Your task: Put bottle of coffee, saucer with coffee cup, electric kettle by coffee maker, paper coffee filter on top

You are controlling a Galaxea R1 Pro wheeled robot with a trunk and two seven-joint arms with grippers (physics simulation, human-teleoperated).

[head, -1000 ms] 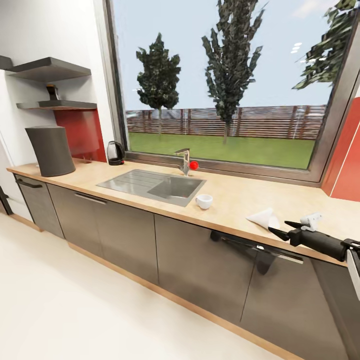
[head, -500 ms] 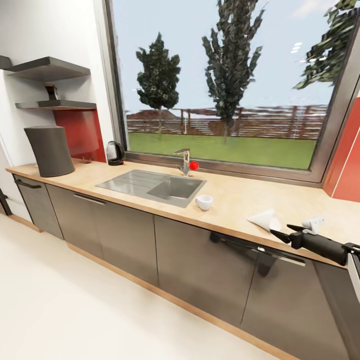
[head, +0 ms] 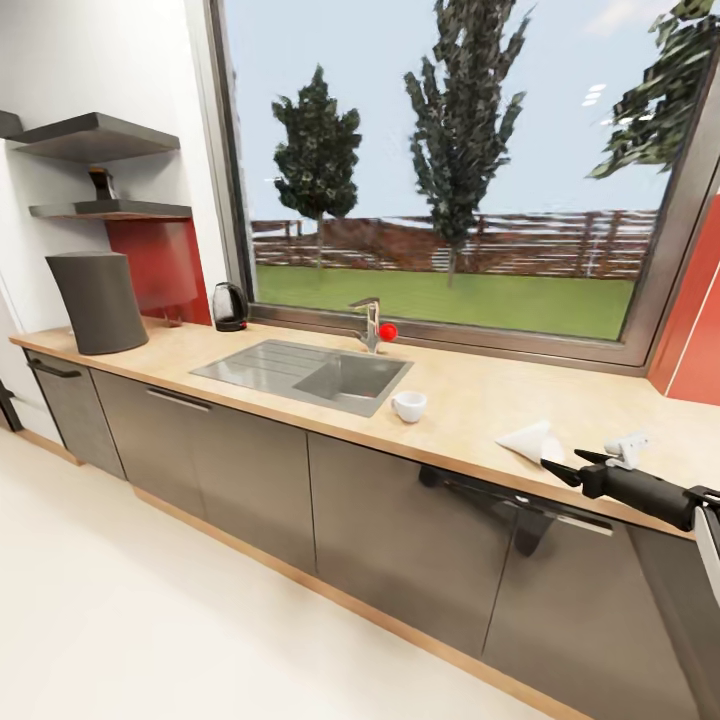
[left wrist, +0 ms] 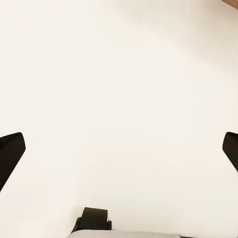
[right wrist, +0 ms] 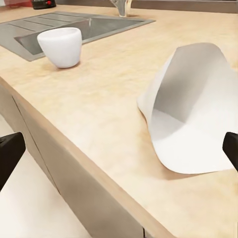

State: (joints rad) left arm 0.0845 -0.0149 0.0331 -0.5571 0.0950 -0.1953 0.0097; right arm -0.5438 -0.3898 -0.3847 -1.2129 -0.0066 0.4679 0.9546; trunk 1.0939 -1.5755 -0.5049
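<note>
Head view puts the paper filter (head: 530,440) lying on its side on the right part of the table (head: 470,400), close to the near edge, its open mouth turned toward the robot. The right claw (head: 555,468) hangs just off that edge with its black fingers pointing at the filter, spread wide and holding nothing; in the right wrist view the filter (right wrist: 193,114) sits between the two fingertips but ahead of them, not yet touched. Over the last second the right arm has dropped slightly and steadied level with the table top, and the base has crept a little, so this looks like the lining-up before a pick of the filter.

Left of the filter stands the white cup (head: 408,404), apart from it, near the sink (head: 300,370). Well to the left, the coffee maker (head: 98,300) stands at the table's far left end, and the kettle (head: 230,306) by the window. A dark bottle (head: 100,184) stands on the lower shelf (head: 115,211).

The left claw (left wrist: 119,148) is also wide open, looking at bare pale floor. The table around the filter is free, but the filter lies near the rim, so a push could slide it rather than trap it.
</note>
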